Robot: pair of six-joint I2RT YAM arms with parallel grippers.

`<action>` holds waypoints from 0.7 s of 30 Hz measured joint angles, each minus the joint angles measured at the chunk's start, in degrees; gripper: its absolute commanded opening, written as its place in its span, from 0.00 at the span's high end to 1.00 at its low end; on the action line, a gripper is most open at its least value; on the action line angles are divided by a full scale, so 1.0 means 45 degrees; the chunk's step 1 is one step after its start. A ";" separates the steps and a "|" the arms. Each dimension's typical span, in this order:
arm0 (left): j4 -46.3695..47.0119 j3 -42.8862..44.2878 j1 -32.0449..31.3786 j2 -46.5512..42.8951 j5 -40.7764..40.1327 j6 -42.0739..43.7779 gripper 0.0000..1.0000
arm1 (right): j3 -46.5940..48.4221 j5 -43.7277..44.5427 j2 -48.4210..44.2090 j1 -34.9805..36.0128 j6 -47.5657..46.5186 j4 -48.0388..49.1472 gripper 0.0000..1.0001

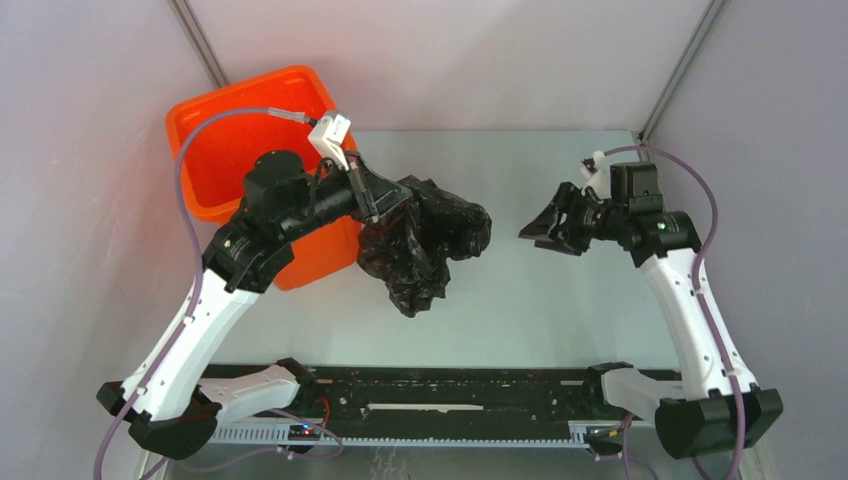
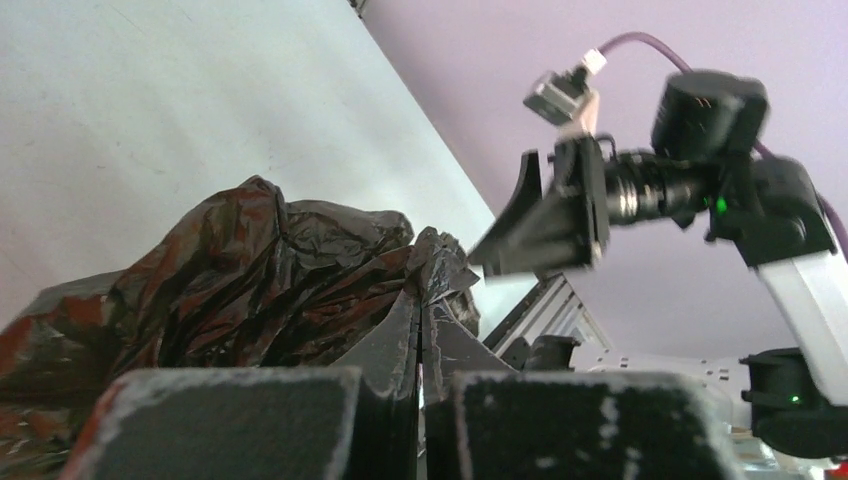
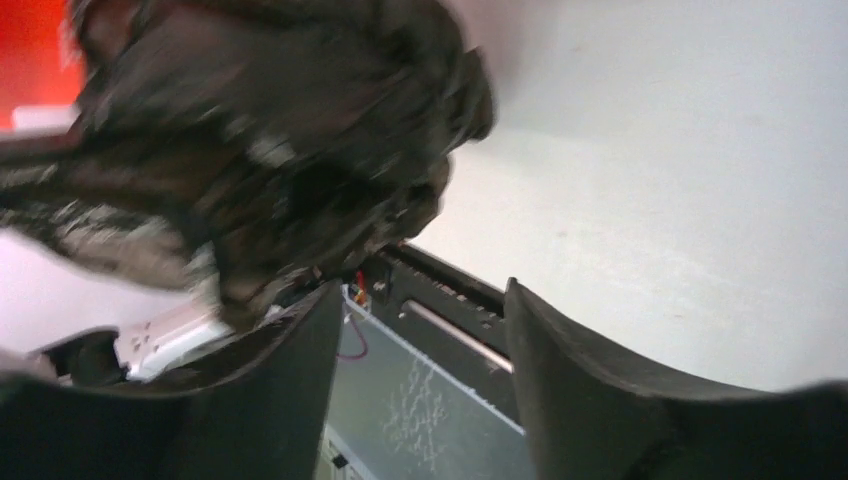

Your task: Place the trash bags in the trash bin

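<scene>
The black trash bag (image 1: 432, 243) is bunched into a crumpled, glossy lump just right of the orange trash bin (image 1: 232, 140), which stands at the back left. My left gripper (image 1: 392, 212) reaches across the bin's near right corner and is shut on a fold of the bag. In the left wrist view its jaws (image 2: 420, 300) are pressed together with bag plastic (image 2: 250, 280) pinched at the tips. My right gripper (image 1: 545, 226) is open and empty, right of the bag and apart from it. In the right wrist view the bag (image 3: 280, 130) is blurred beyond my open gripper (image 3: 420, 300).
A black rail with wiring (image 1: 440, 395) runs along the near edge between the arm bases. Grey walls close in the back and both sides. The right arm (image 2: 700, 180) shows in the left wrist view, and a corner of the bin (image 3: 30, 50) in the right wrist view.
</scene>
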 measured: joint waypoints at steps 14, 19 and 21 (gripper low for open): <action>0.0588 -0.0015 0.0058 0.0962 0.0937 -0.0816 1.00 | 0.1010 0.2205 0.0316 0.4090 -0.0811 0.1666 0.27; 0.0568 0.0165 0.0058 0.1205 0.1316 -0.0937 1.00 | 0.1049 0.2793 0.1243 0.4537 -0.0792 0.2069 0.38; 0.0568 0.0209 0.0068 0.1209 0.1418 -0.1020 1.00 | 0.1049 0.3113 0.1457 0.4711 -0.0772 0.2229 0.56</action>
